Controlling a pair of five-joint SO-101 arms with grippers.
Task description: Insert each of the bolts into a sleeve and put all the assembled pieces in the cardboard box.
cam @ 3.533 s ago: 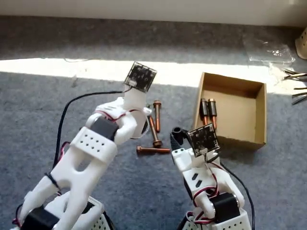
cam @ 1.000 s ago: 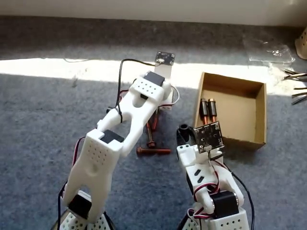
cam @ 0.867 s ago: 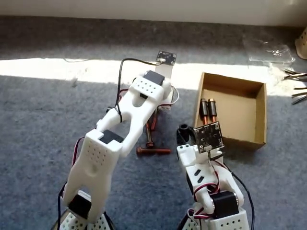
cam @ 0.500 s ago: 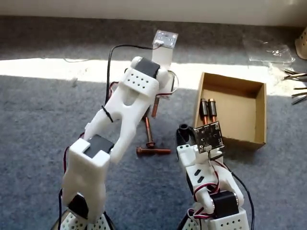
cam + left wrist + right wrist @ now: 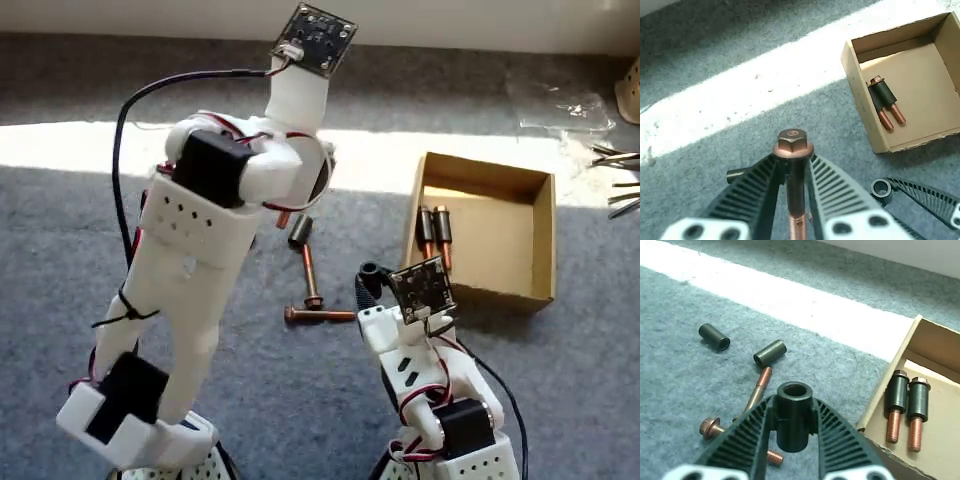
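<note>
Cardboard box (image 5: 543, 240) at two o'clock on the grey carpet (image 5: 80, 230), two sleeved bolts (image 5: 433, 232) along its nine o'clock wall, left tool (image 5: 795, 162) clamped on a bolt (image 5: 794, 145), right tool (image 5: 792, 409) clamped on a black sleeve (image 5: 791, 395), loose bolts (image 5: 311, 272) and a spare sleeve (image 5: 300, 231) at centre

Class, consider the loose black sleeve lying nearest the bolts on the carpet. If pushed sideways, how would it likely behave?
The sleeve is a round tube lying on its side, so it would probably roll. The carpet pile would likely stop it soon. Its wall looks thick, so it probably stays rigid when gripped.
</note>
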